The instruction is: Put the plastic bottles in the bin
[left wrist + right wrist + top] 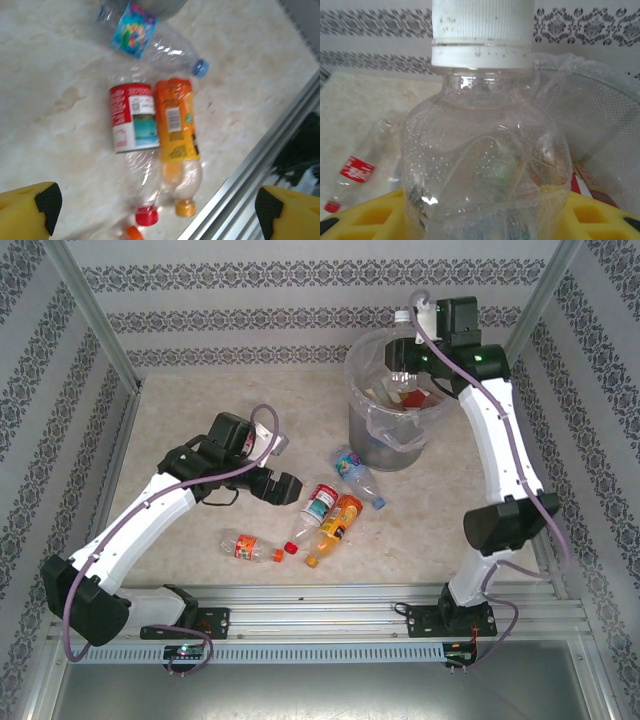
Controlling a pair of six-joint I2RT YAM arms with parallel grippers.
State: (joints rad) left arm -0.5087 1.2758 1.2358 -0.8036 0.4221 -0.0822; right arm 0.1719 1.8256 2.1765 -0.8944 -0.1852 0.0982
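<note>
— Five bottles lie loose on the table (300,410), and a sixth, the clear bottle (485,165), is in your right gripper (485,222). Which hand do you want first?

— The right one. How does it stand?

— Its yellow fingers are clamped on the clear bottle's body, with the white cap standing up above them. In the top view the bottle hangs over the mouth of the bin (385,445), towards the far rim. From your wrist, the liner shows just behind the bottle and to its right. The bin lies below the hand, so I judge that parting the fingers should be enough.

— And the left?

— Your left gripper (160,215) is spread wide and holds nothing. The red-labelled bottle (134,125) and the orange bottle (175,120) lie just ahead of it, touching side by side. Their long axes point at the hand, caps nearest you. The fingers would close across their width, which suits a grasp, though you may catch both at once. The blue-labelled bottle (145,35) lies beyond them, slanted. Your left arm is much the nearer to all of these.
</note>
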